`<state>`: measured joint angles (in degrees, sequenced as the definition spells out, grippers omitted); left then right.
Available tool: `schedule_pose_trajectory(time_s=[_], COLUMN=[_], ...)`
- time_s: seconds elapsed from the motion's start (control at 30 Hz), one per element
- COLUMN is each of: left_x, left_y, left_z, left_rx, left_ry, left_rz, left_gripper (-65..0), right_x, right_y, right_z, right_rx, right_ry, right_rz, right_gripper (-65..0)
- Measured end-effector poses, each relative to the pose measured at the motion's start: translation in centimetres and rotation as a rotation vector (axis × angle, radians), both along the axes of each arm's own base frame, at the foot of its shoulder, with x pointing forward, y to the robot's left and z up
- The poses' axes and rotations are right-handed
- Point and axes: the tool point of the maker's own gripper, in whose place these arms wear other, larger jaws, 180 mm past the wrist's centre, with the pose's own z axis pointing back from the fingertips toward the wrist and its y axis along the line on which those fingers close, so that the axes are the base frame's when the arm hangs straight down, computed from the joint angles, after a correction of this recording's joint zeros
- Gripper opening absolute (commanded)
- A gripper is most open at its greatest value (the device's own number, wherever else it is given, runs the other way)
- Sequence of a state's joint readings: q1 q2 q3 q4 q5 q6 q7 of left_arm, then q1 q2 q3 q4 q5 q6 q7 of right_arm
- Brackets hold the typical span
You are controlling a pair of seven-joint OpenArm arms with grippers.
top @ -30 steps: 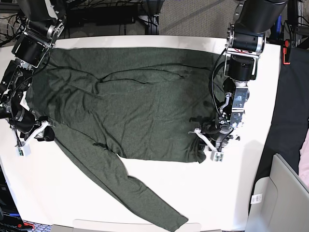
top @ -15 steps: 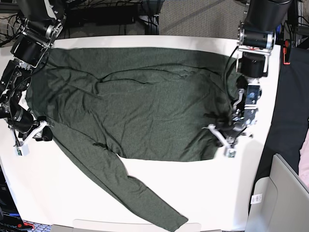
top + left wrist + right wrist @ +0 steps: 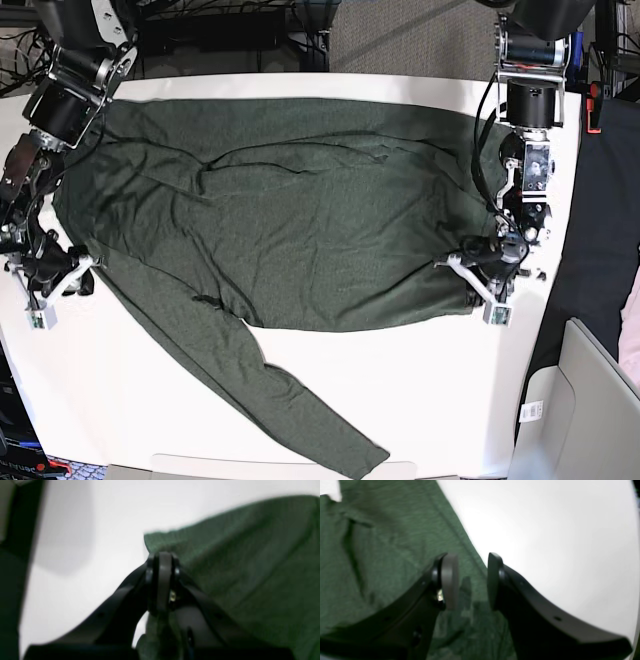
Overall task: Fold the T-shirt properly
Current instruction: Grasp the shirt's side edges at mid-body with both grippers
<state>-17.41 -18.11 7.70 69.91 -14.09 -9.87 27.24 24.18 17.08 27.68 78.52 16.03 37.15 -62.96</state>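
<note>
The dark olive-green T-shirt (image 3: 280,230) lies spread across the white table (image 3: 430,400), with one long sleeve (image 3: 300,410) trailing toward the front edge. My left gripper (image 3: 478,283) is at the shirt's lower right corner. In the left wrist view it (image 3: 162,560) is shut on a pinch of the green fabric (image 3: 250,567). My right gripper (image 3: 68,278) is at the shirt's left edge. In the right wrist view it (image 3: 470,580) is open, its fingers (image 3: 450,580) straddling the shirt's hemmed edge (image 3: 382,542).
A black cloth (image 3: 605,230) hangs beside the table's right edge. A grey bin (image 3: 585,410) stands at the lower right. Cables and dark gear (image 3: 220,30) line the back edge. Bare white table shows along the front and right.
My left gripper has moved right with the shirt's corner, drawing the bottom hem out flatter. My right gripper has shifted slightly left and down along the shirt's left edge.
</note>
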Motion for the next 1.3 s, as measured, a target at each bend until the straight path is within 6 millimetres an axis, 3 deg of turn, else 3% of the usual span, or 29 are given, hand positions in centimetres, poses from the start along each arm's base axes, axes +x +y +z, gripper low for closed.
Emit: schedule_pose_trajectory(time_s=[0.13,0.33,0.43,0.6,0.8,0.93,1.03,1.3], left_x=[-0.6,-2.6,-2.8,-4.2,-4.4,-4.4,-4.4,-4.4], left_y=[-1.4,0.6,0.1,-0.1,-0.2,-0.1,-0.2,-0.2], left_z=[1.3,2.2,3.1,1.4,1.1,1.1,1.1,1.1], left_rx=[-0.007,0.005,0.007,0.004,0.002,0.002,0.002,0.002], left_ry=[-0.043,-0.032,-0.06,-0.014,-0.011,-0.01,-0.01,-0.012], left_rz=[-0.033,0.022,0.005,0.002,0.001,0.001,0.001,0.001], left_gripper=[-64.9,-64.9,-64.9,-64.9,-64.9,-64.9,-64.9,-64.9], right_x=[0.2,0.7,1.2,1.3,1.0,0.8,1.9,2.6], right_y=[-0.8,-0.6,-0.6,-2.0,-2.5,-1.8,-1.4,-0.4], right_z=[0.0,-2.0,-2.7,-3.9,-6.2,-7.8,-7.6,-8.5], right_rx=[-0.034,0.024,0.057,0.008,-0.028,0.011,0.043,0.052], right_ry=[0.017,0.077,0.084,0.129,0.17,0.19,0.142,0.138], right_rz=[-0.017,-0.024,-0.029,-0.051,-0.055,-0.05,-0.049,-0.012], right_gripper=[-44.9,-44.8,-44.7,-44.7,-44.6,-36.6,-30.2,-31.6])
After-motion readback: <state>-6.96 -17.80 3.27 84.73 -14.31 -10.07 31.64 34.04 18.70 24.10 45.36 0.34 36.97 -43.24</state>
